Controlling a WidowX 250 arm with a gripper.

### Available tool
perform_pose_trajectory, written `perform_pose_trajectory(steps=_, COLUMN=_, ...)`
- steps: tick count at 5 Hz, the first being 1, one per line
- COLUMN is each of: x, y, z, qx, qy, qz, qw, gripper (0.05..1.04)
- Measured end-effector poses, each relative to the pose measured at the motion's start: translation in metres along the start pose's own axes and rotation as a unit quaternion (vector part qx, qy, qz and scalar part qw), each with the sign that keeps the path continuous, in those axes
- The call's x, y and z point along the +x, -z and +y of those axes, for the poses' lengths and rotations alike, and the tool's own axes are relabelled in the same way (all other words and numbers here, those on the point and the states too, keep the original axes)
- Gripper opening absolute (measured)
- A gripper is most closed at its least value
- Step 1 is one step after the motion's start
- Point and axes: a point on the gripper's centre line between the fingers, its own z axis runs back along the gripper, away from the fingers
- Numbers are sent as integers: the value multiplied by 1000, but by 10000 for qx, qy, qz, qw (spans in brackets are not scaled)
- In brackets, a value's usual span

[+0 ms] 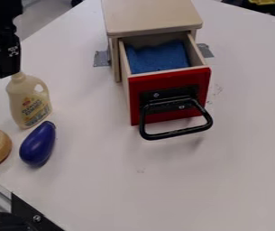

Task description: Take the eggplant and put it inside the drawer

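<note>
Okay, the eggplant [38, 144] lies on the bench [139, 194] between 5 and 6 o'clock from the hand [8, 67], past the bottle [28, 101]. Long axis runs 7-to-1, narrow end pointing to 1. Can't tell if the hand's released or clenched, tbh. Open drawer [169, 80] sits farther back, 1–2 o'clock from the eggplant.

Gripper [7, 72], cut off | ring [2, 151] below, cut off | cabinet [151, 18] right, cut off | bottle [26, 97] just below, print blurred
</note>
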Motion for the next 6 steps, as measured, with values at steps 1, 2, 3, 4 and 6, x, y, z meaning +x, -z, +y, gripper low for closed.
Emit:
perform_pose_trajectory(steps=1, x=-1, y=5, z=-3, qx=-80, qy=15, qz=68, qw=9999, gripper=1000)
perform_pose_trajectory(steps=2, x=-7, y=13, z=-14, qx=-160, qy=-43, qz=113, qw=9998, gripper=999)
perform_pose_trajectory(steps=3, x=-14, y=15, z=-27, qx=-215, qy=-163, qz=46, qw=9996, gripper=999)
perform_pose_trajectory(steps=4, x=-21, y=18, z=-38, qx=-212, qy=-394, qz=-44, qw=9990, gripper=1000)
perform_pose_trajectory(steps=6, x=-35, y=29, z=-55, qx=-277, qy=-1825, qz=-79, qw=9828, gripper=1000)
